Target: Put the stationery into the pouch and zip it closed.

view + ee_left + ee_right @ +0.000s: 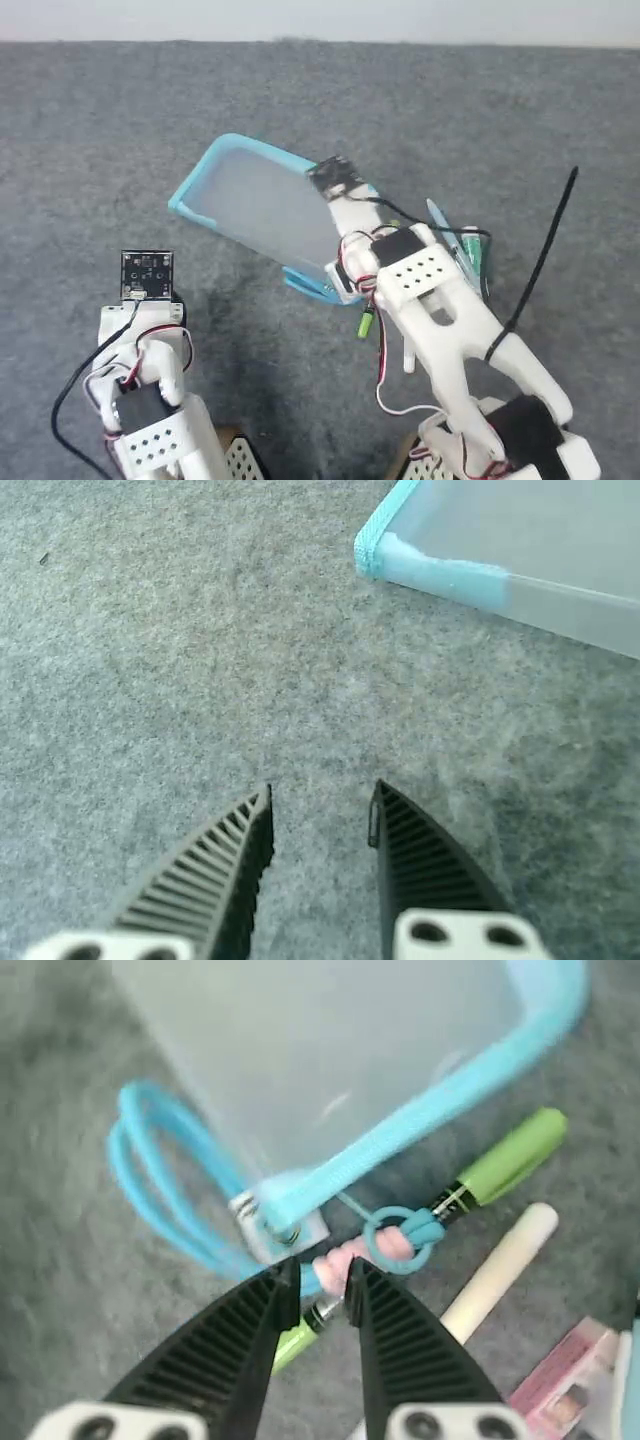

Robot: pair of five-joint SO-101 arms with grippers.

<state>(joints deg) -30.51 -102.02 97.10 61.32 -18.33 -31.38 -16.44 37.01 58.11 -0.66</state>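
**High view.** A translucent zip pouch with turquoise edging (pixel 255 205) lies flat near the middle of the grey felt worktop (pixel 100 120). The right arm (pixel 440 290) stands over the pouch's near right corner. The left arm (pixel 145 370) sits at the worktop's near left edge, well apart from the pouch. A lime-green marker (pixel 367 322) lies outside the pouch, just beside that corner.

**Left wrist view.** The left gripper (pixel 320 805) has its jaws spread over bare felt. One pouch corner lies ahead of them, apart.

**Right wrist view.** The right gripper (pixel 320 1275) has its jaws narrowly parted, pinching nothing. The pink zip pull (pixel 345 1253), tied with a turquoise cord loop (pixel 400 1235), lies just beyond the tips. The marker passes beneath it. A white stick (pixel 500 1260) and a pink packet (pixel 565 1370) lie beside the pouch.

With the stationery outside the pouch, the step in hand is probably taking the pull to open the zip. The jaws should centre on the pink pull, clear of the marker and the loop. They should then close firmly and draw straight along the zip line.
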